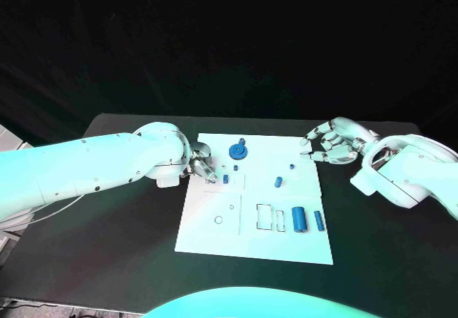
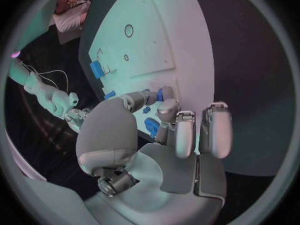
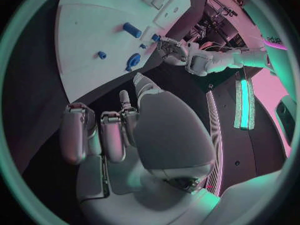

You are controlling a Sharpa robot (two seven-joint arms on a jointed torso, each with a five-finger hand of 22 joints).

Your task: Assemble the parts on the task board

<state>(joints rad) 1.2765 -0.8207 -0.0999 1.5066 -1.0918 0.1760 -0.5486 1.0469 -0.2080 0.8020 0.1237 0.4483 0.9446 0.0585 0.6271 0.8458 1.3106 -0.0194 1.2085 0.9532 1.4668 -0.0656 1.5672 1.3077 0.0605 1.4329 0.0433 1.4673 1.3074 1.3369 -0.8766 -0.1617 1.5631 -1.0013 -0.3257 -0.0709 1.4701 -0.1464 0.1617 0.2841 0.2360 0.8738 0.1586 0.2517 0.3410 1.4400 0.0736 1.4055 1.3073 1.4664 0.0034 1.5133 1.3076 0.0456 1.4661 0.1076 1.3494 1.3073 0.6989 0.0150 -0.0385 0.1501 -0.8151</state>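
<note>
The white task board [image 1: 253, 245] lies mid-table. My left hand [image 1: 200, 164] hovers over its left edge, and a fingertip [image 2: 145, 98] reaches beside a small blue part [image 1: 226, 178] [image 2: 164, 93]; I see nothing held in that hand. A round blue part [image 1: 237, 152] [image 3: 133, 61] stands near the board's far edge. Two blue cylinders [image 1: 298, 218] [image 1: 320, 220] lie near the right side beside two slots [image 1: 263, 215]. More small blue parts [image 1: 278, 181] [image 1: 291, 165] dot the middle. My right hand [image 1: 329, 147] [image 3: 119, 130] hangs at the far right corner, fingers loosely curved and holding nothing.
Black table [image 1: 114, 258] surrounds the board on every side. Two round holes [image 1: 218, 219] [image 2: 128, 30] sit in the board's near left part. My left hand [image 3: 172, 50] also appears in the right wrist view, past the board.
</note>
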